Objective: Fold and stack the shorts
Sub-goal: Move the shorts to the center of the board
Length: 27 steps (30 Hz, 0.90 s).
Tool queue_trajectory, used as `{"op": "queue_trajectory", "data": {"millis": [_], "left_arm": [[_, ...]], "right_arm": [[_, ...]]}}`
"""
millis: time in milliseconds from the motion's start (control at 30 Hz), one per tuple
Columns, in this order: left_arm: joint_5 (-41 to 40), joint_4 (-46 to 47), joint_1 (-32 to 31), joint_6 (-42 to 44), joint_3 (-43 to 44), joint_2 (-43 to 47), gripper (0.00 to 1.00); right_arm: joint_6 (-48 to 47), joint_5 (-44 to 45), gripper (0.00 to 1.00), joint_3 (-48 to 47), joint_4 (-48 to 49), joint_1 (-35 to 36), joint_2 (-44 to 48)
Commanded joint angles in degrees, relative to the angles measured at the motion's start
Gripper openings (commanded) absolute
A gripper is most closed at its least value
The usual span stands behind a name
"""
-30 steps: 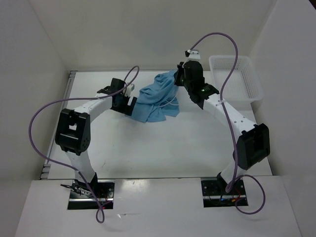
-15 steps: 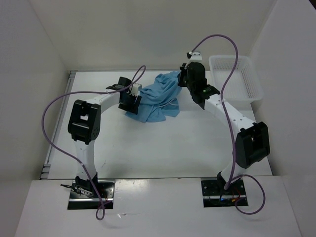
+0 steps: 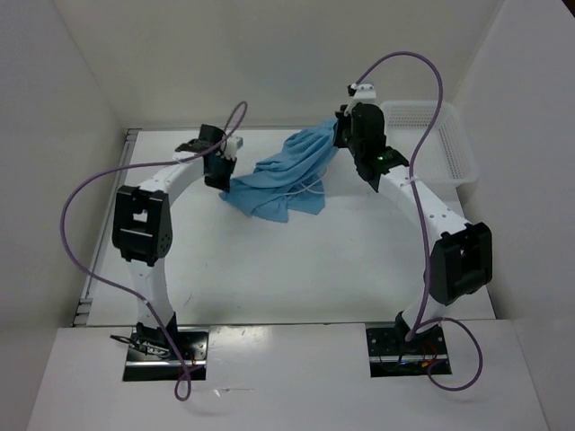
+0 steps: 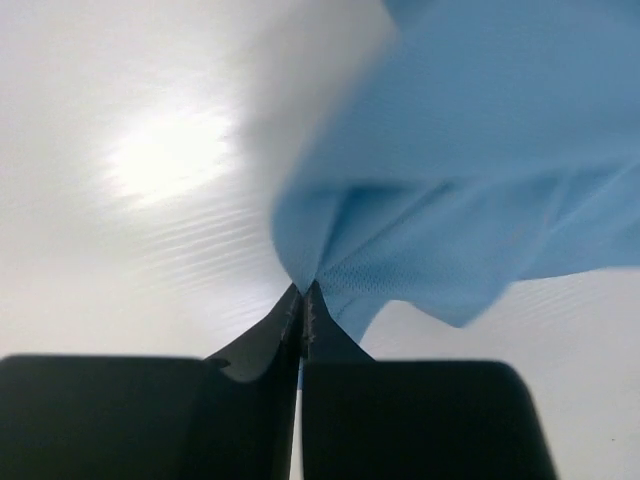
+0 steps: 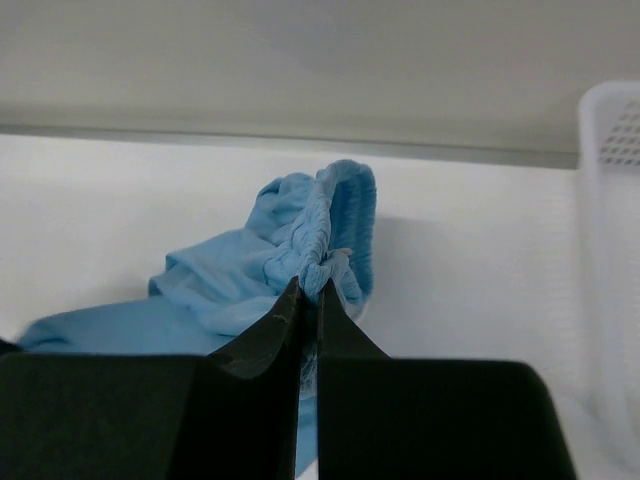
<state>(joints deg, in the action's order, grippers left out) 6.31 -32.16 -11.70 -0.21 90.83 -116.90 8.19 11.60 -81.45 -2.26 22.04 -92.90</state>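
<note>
While both of my grippers pinch it, the shorts (image 3: 283,180), a rumpled sheet of light blue cloth, stretch between them over the far middle of the table (image 3: 269,260), toward twelve o'clock from my bases. My left gripper (image 3: 222,178) is clamped tight on a corner at the cloth's nine o'clock end. My right gripper (image 3: 340,136) is clamped on a bunched edge at its one o'clock end, raised higher. The lower fabric sags and appears to rest on the table, a thin white drawstring (image 3: 310,187) looping near its five o'clock side. A white mesh basket (image 3: 454,171) sits at one o'clock from my bases, close to the shorts.

I judge the task barely begun. No fold shows and the garment is not flat, so spreading, folding and stacking all remain.

The overhead view alone shows the whole span and the basket's position. My left wrist view shows what it cannot: the jaws meet on a thin pinch of fine mesh cloth. My right wrist view shows the held edge is ribbed and gathered (probably the elastic waist).
</note>
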Motion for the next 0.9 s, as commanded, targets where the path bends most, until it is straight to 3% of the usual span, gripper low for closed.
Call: {"op": "queue_trajectory", "data": {"millis": [0,367,533,867], "left_arm": [[-7.07,-1.49,3.18,0.21,7.78,14.58,0.00],[-14.65,-10.63,0.45,0.21,9.63,39.37,0.00],[-17.20,-11.69,0.45,0.21,13.32,48.94,0.00],[-22.04,-9.94,2.48,0.21,17.19,55.29,0.00]], "right_arm": [[-4.05,0.28,0.00,-5.55,4.81,-2.97,6.41],[-16.95,-10.09,0.00,-7.49,-4.06,-2.97,22.05],[-18.46,-20.28,0.00,-11.18,-11.00,-2.97,28.03],[-16.28,-36.81,0.00,-14.62,-25.41,-6.30,33.84]]}}
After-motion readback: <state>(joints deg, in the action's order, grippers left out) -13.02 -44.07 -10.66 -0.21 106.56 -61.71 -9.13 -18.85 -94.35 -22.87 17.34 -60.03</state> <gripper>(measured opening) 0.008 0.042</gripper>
